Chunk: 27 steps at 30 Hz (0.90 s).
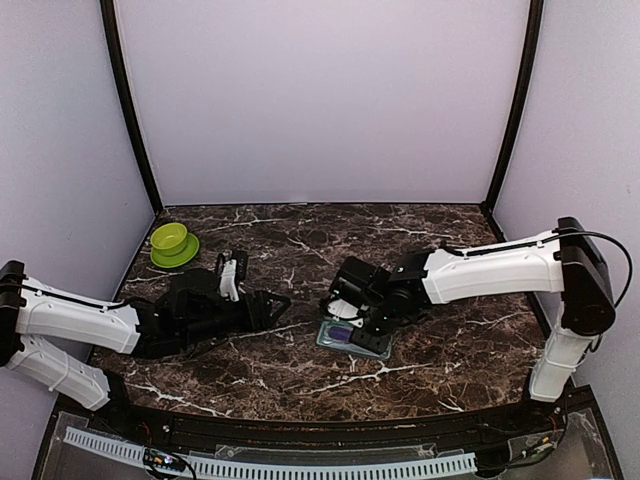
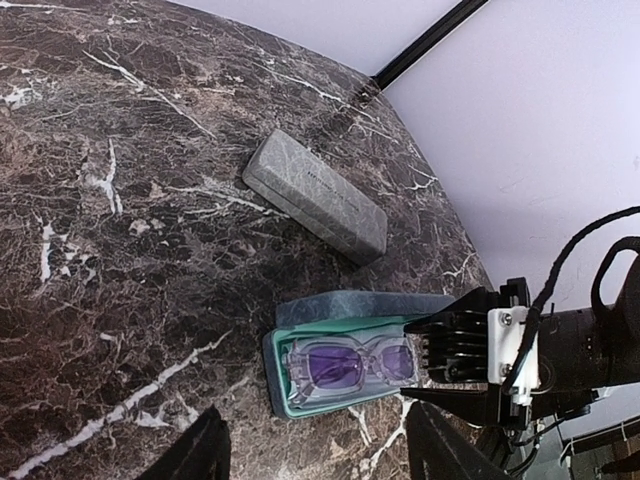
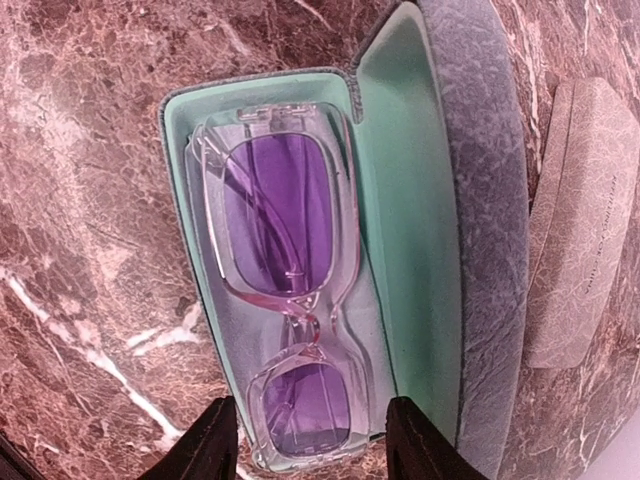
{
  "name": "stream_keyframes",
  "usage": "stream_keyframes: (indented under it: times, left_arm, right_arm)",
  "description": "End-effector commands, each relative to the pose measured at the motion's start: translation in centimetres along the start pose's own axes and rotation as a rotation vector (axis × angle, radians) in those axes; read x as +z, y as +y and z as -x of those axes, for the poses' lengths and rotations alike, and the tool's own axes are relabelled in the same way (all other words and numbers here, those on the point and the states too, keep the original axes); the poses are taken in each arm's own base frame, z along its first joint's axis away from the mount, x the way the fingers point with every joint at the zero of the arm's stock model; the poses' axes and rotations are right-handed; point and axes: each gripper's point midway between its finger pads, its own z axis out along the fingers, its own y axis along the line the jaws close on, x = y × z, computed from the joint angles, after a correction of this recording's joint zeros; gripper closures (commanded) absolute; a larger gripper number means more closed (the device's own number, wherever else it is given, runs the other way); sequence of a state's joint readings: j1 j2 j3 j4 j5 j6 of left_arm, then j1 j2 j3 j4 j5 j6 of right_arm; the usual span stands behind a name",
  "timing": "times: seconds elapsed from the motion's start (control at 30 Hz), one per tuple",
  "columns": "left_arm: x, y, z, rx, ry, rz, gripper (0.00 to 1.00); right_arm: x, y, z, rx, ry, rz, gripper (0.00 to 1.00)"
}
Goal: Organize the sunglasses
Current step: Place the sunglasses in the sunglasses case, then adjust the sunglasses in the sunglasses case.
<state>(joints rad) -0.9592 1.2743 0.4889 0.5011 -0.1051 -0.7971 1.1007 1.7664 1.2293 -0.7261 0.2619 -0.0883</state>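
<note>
Clear-framed sunglasses (image 3: 285, 230) with purple lenses lie folded in an open grey, teal-lined case (image 3: 480, 200) on the marble table. My right gripper (image 3: 312, 445) hovers open just over one end of the case, its fingers either side of the lower lens, and holds nothing. In the left wrist view the same sunglasses (image 2: 345, 365) sit in the case (image 2: 370, 305), with the right arm's gripper at their right end. My left gripper (image 2: 315, 460) stands open and empty just short of the case. From above, the case (image 1: 352, 338) lies under the right gripper (image 1: 350, 315).
A second grey case (image 2: 315, 197), closed, lies on the table a little beyond the open one. A green bowl (image 1: 173, 243) sits at the back left. Dark frame posts (image 1: 130, 110) and pale walls bound the table.
</note>
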Motion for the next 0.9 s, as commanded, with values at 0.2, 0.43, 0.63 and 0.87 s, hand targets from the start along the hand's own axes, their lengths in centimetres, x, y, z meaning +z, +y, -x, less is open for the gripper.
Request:
stream_keyframes:
  times: [0.2, 0.43, 0.63, 0.87]
  left_arm:
    - [0.6, 0.6, -0.8, 0.025, 0.024, 0.013, 0.37]
    - [1.2, 0.3, -1.1, 0.031, 0.042, 0.004, 0.36]
    - [1.4, 0.0, -1.1, 0.030, 0.052, -0.004, 0.36]
    - [1.4, 0.0, -1.2, 0.026, 0.056, -0.006, 0.36]
  right_arm:
    - [-2.5, 1.0, -1.1, 0.106, -0.083, 0.044, 0.50]
    - [-3.7, 0.8, -3.4, 0.269, -0.104, 0.045, 0.48]
    - [-2.5, 0.9, -4.4, 0.359, -0.099, 0.035, 0.51]
    - [-0.6, 0.9, -5.0, 0.390, -0.059, 0.015, 0.57]
